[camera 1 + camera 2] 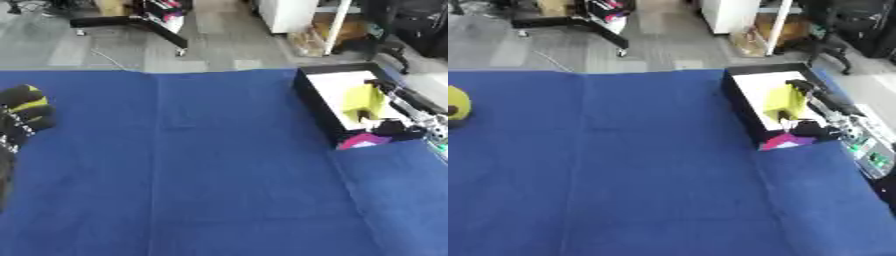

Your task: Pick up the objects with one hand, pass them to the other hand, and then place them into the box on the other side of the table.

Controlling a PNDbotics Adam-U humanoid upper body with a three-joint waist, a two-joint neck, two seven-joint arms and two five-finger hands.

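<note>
Progress appears late-stage: my right hand (820, 102) reaches over the box (317, 102) at far right, fingers open above a yellow object (781, 102) inside it, release done, while my left hand (22, 112) rests curled at left.

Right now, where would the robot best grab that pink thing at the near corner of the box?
Nowhere on its own: the pink thing is a printed pattern on the outside of the near wall of the box, not a loose object.
</note>
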